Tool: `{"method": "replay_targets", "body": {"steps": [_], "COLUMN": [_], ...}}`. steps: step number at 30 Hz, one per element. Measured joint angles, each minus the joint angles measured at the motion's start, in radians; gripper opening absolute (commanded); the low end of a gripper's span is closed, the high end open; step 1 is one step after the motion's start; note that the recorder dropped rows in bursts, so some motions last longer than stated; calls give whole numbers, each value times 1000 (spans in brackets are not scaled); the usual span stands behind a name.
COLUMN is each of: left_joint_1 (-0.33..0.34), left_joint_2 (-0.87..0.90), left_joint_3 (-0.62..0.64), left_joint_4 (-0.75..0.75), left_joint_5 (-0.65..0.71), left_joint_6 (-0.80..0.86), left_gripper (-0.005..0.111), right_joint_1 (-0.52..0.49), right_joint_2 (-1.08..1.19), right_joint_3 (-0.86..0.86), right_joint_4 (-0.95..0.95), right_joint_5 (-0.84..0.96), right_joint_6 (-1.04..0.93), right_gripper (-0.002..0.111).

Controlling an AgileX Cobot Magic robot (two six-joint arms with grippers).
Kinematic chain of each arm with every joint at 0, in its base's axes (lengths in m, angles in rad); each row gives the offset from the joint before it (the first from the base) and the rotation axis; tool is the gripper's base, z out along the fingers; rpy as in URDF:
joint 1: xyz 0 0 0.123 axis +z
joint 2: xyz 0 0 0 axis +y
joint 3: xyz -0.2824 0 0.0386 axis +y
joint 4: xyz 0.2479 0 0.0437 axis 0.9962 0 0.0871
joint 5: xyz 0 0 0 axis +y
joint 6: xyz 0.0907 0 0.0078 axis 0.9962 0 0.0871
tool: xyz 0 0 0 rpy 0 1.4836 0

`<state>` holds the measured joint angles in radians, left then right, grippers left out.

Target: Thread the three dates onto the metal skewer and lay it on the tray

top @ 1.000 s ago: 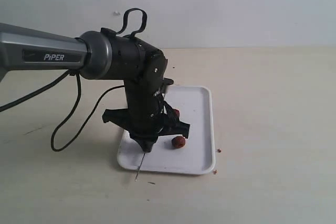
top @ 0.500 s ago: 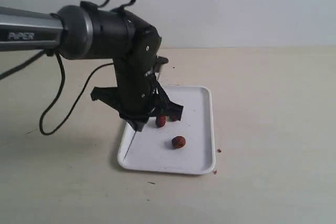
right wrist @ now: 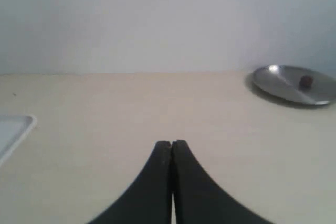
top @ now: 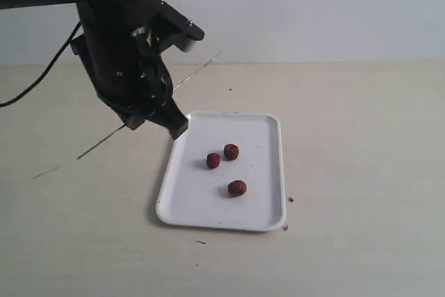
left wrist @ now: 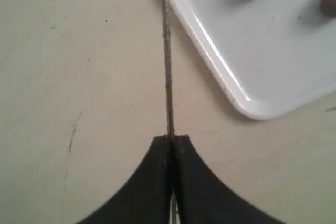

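Tabletop (top: 361, 144) is stretching wide and pale to the right of the tray (top: 281, 172) and along its near side, running back to a white wall. A few reddish crumbs (top: 290, 199) are lying just off the tray's near right corner. The left side is carrying more: the left arm (top: 122, 39) is hanging raised over the table just beyond the tray's far left corner, with a black cable (top: 42, 78) trailing off to the left.

The left gripper (left wrist: 171, 139) is pinching the metal skewer (left wrist: 167, 66), its jaws pressed together on the rod. In the exterior view the skewer is slanting in the air from low on the left to high on the right, passing through the gripper, apart from the tray. In the left wrist view its free end is crossing the tray's rim.

The tray is lying flat mid-table and holding the three dates (top: 237, 188), loose and not yet threaded. Two are sitting close together near the middle, and the third is lying nearer, a little to the right.

The right gripper (right wrist: 171, 143) is showing only in its own view, jaws together and gripping nothing, facing along the table. Far ahead of it, near the wall, a shiny metal dish (right wrist: 283, 85) is carrying one small dark piece (right wrist: 305, 81).
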<state>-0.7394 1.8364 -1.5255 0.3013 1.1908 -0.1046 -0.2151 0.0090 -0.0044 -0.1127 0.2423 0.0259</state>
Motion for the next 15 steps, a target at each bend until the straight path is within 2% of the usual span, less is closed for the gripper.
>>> {"method": "replay_targets", "body": {"steps": [5, 7, 9, 10, 13, 15], "left_joint_1": [0, 5, 22, 53, 122, 162], "left_joint_2": [-62, -71, -78, -88, -115, -145], "left_joint_3": [144, 195, 234, 262, 285, 289], "left_joint_4": [2, 2, 4, 4, -11, -22], "left_joint_5": [-24, -35, -56, -79, -115, -135], "left_joint_6": [233, 278, 297, 307, 313, 287], "left_gripper": [0, 0, 0, 0, 0, 0], "right_joint_1": [0, 0, 0, 0, 0, 0], "right_joint_2": [0, 0, 0, 0, 2, 28], "right_joint_3": [0, 0, 0, 0, 0, 0], "right_joint_4": [-236, -315, -393, -463, -475, -373], "right_joint_5": [0, -1, -18, -83, -271, -370], "right_joint_6": [-206, -261, -287, -301, -286, -95], "right_gripper": [0, 0, 0, 0, 0, 0]}}
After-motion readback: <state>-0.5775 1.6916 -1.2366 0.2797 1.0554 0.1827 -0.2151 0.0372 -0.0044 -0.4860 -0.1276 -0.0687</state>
